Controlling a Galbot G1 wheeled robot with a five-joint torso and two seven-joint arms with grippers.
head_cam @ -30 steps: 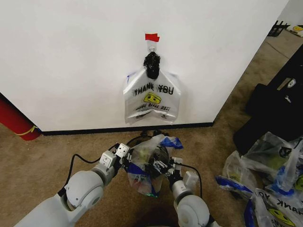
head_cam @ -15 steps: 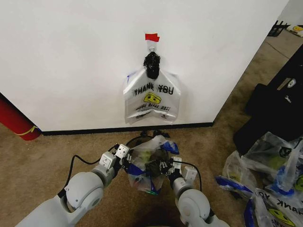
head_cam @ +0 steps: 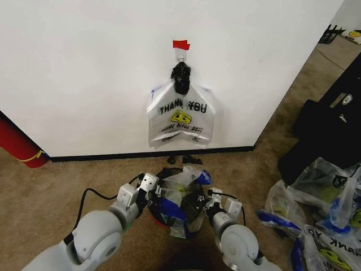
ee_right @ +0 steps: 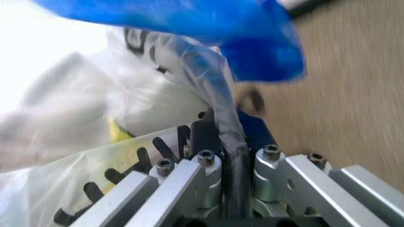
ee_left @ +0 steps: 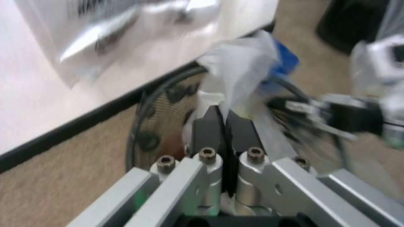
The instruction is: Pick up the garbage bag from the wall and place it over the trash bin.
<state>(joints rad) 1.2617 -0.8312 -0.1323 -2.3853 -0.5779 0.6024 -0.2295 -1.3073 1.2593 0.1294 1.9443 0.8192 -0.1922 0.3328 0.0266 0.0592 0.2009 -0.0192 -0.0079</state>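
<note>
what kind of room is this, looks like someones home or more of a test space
Probably a test space, not a home: a bare white wall with a red tape strip above a hung bag, plain brown carpet, and a heap of identical spare bags on the floor to the right.

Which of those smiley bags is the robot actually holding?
The garbage bag stretched between both pincers, low over the trash bin; another hangs on the wall, others lie on the carpet.
</note>
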